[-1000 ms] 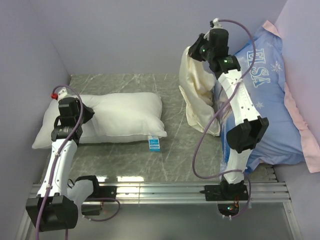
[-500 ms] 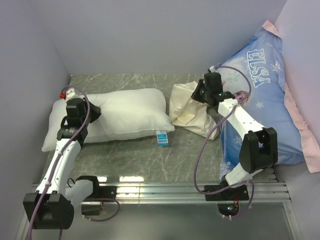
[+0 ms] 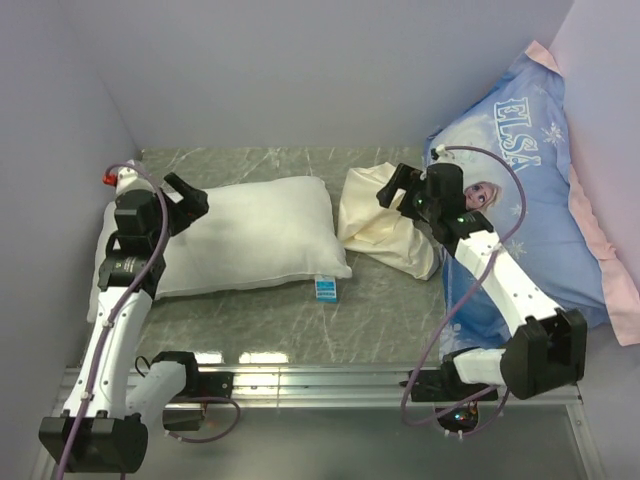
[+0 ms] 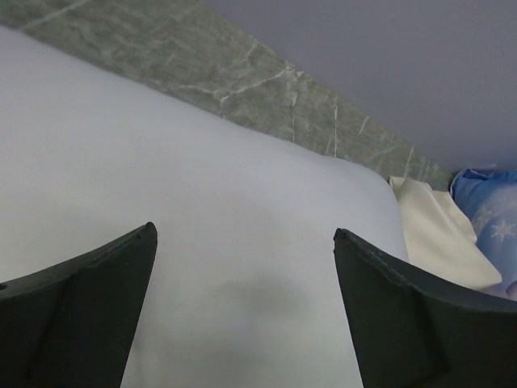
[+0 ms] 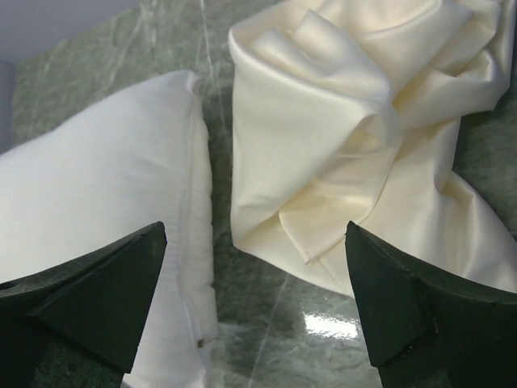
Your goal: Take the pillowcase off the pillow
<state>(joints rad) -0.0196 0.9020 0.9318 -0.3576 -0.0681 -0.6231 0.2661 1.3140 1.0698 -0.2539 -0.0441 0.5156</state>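
The plain white pillow (image 3: 250,235) lies bare on the left half of the marble table, its small blue tag (image 3: 326,289) at the near right corner. The cream pillowcase (image 3: 385,225) lies crumpled on the table just right of it, off the pillow. My left gripper (image 3: 185,198) hovers open over the pillow's left end; in its wrist view the open gripper (image 4: 244,232) frames only the pillow (image 4: 242,186). My right gripper (image 3: 393,190) stands open above the pillowcase's left edge. In the right wrist view the empty gripper (image 5: 254,228) spans the gap between pillow (image 5: 105,186) and pillowcase (image 5: 347,105).
A large blue Elsa-print pillow (image 3: 530,180) with a pink edge leans against the right wall, behind the right arm. Purple walls close in the table (image 3: 250,320) at left, back and right. A metal rail (image 3: 320,380) runs along the near edge.
Both grippers have gone from shut to open. The right arm came down and let the pillowcase drop onto the table. The left gripper released the pillow's left end, and the pillow shifted right.
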